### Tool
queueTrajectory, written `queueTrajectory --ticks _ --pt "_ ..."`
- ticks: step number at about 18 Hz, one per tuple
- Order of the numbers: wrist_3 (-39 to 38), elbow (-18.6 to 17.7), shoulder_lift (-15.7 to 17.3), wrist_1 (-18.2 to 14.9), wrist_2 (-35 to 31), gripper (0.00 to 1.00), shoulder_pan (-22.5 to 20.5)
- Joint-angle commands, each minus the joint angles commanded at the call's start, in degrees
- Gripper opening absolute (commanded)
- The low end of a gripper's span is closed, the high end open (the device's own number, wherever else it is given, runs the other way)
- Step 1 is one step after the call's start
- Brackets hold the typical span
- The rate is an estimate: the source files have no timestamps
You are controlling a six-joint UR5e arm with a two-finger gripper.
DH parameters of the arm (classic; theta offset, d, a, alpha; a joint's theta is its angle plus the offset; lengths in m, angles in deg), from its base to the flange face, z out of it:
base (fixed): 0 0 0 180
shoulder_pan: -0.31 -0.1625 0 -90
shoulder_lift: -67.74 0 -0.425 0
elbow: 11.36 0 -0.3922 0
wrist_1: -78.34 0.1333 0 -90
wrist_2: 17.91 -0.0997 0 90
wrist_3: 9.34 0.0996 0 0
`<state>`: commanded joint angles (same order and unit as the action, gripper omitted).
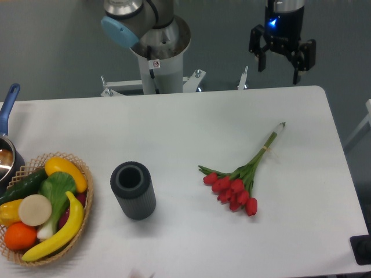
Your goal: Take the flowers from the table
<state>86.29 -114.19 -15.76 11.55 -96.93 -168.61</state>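
The flowers [239, 185] lie flat on the white table [191, 121], right of centre. Their red tulip buds point toward the front and their tied green stems run up to the right toward the back edge. My gripper [279, 68] hangs high above the table's back right edge, well behind and above the stem ends. Its two dark fingers are spread apart and hold nothing.
A dark grey ribbed cylinder [133, 190] stands left of the flowers. A wicker basket [43, 208] of fruit and vegetables sits at the front left, with a blue-handled pot [7, 145] behind it. The robot base [159, 52] stands behind the table. A black object [362, 250] sits at the front right corner.
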Motion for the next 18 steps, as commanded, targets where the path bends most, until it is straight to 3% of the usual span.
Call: queueTrajectory --ticks 18 --pt "-1.4 -0.8 -0.2 0.4 0.9 1.00 0.2"
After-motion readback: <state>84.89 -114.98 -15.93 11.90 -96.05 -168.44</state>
